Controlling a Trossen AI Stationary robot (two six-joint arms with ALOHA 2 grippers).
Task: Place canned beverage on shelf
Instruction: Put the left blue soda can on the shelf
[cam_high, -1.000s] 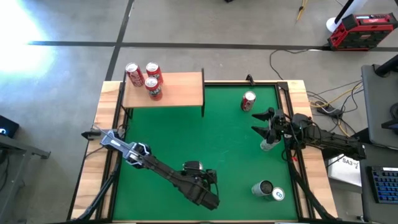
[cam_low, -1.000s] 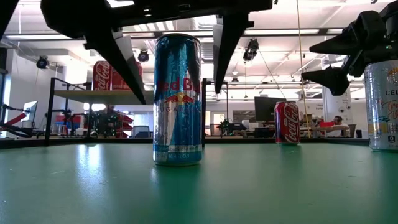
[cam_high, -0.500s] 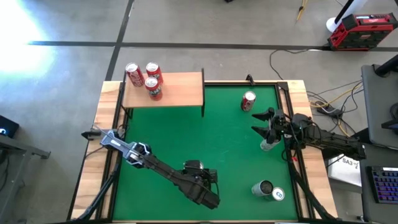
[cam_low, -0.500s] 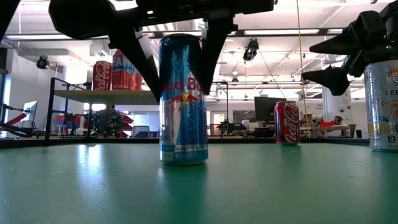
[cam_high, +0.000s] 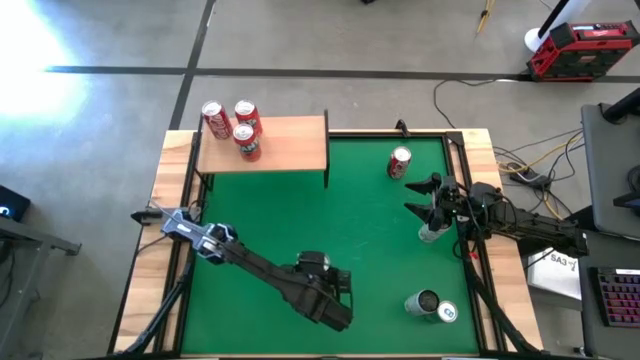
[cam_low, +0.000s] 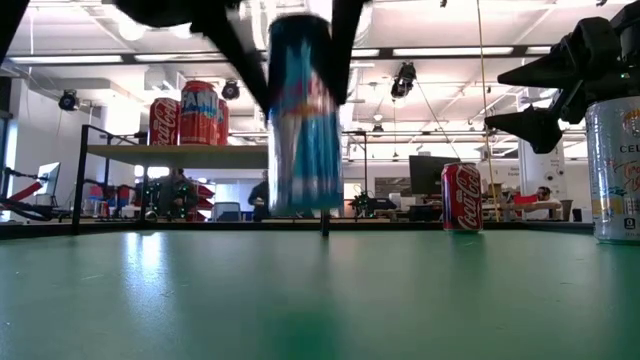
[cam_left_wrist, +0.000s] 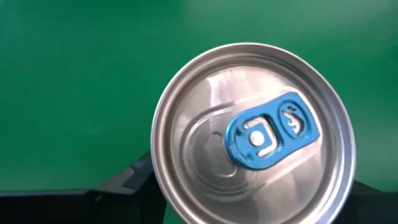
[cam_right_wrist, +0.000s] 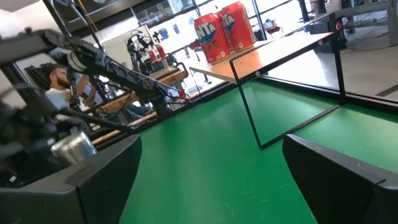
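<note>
Green matting (cam_high: 360, 220) covers the counter, with a workshop room behind. Level view: the left pincer (cam_low: 290, 40) grips a blue can (cam_low: 305, 120) lifted clear of the mat, blurred, its top just inside the picture. From above, that can hides under the arm; the wrist view alone shows its silver lid and blue tab. Open mat lies between it and the shelf (cam_high: 285, 145) at the far left corner, three red cans (cam_high: 232, 125) on its left end. The right pincer (cam_high: 425, 200) hangs released near the right edge.
</note>
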